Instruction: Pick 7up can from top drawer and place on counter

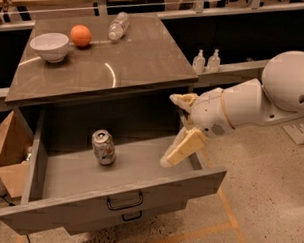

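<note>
The 7up can (pixel 103 147) stands upright on the floor of the open top drawer (pixel 59 210), left of its middle. The drawer is pulled out under the counter (pixel 124 67). My gripper (pixel 175 128) hangs over the right part of the drawer, well to the right of the can and apart from it. It is open and empty. One cream finger (pixel 183 147) points down-left into the drawer, the other (pixel 183 100) sits higher near the counter's front edge. The white arm reaches in from the right.
On the counter's far side are a white bowl (pixel 49 46), an orange (pixel 81 35) and a clear plastic bottle (pixel 118 26) lying down. A smaller-handled drawer front (pixel 132 216) sits below. A cardboard box (pixel 6 153) stands at left. Two small bottles (pixel 205 60) stand on a ledge behind the arm.
</note>
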